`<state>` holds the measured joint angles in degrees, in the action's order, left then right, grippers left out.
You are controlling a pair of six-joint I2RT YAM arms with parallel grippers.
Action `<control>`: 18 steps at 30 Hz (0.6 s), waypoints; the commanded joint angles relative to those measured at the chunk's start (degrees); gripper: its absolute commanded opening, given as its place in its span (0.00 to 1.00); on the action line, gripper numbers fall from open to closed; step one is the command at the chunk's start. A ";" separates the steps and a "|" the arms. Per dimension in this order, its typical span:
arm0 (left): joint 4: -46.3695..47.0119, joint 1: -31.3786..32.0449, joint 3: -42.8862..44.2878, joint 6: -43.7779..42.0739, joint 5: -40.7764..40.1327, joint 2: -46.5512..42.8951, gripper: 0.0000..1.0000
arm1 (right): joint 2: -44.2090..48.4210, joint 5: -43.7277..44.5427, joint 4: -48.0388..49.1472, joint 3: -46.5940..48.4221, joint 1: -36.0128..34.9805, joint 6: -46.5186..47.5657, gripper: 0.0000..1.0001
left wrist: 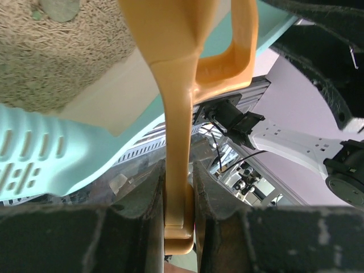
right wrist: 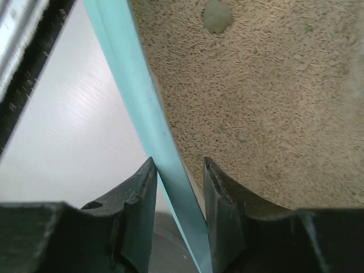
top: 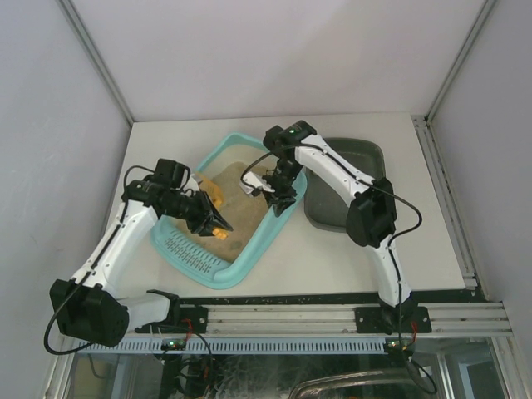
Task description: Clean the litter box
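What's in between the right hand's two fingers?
The turquoise rim of the litter box runs between them, shown in the right wrist view.

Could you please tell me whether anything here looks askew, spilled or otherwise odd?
The litter box sits diagonally, skewed against the table edges, while the dark grey tray beside it lies nearly square. One grey-green lump lies on the sand. No spilled sand shows outside the box.

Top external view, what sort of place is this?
Most likely a robotics lab test cell, not a home: a white table boxed in by plain panels, two robot arms bolted to an aluminium rail at its near edge, and a litter box with a grey tray set out on it.
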<state>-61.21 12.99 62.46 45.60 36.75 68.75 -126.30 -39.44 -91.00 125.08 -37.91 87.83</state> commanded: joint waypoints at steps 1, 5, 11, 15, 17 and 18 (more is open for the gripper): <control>0.54 -0.74 -1.28 -2.00 1.52 -0.51 0.00 | -1.25 -7.81 2.06 3.53 -2.78 -14.95 0.00; 0.29 -1.02 -1.37 -2.25 1.20 -0.14 0.00 | -1.62 -12.18 4.26 4.74 -3.44 -24.18 0.00; 0.18 -0.97 -1.29 -2.27 1.14 0.73 0.00 | -0.34 -14.45 -0.45 4.21 -2.93 -24.00 0.00; -0.30 -1.01 -0.51 -2.81 0.61 1.60 0.00 | 3.56 -9.87 -0.49 0.88 -1.48 -14.04 0.00; -0.61 -0.97 -0.20 -3.24 0.09 1.94 0.00 | 5.36 -4.79 -0.49 -0.49 -0.77 -5.27 0.00; -0.77 -0.97 -0.15 -3.51 -0.19 2.04 0.00 | 6.07 -2.22 -0.49 -0.89 -0.34 -0.72 0.00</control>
<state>-61.52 12.38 61.82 44.29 36.60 70.50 -127.24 -48.31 -89.62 125.32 -40.03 72.93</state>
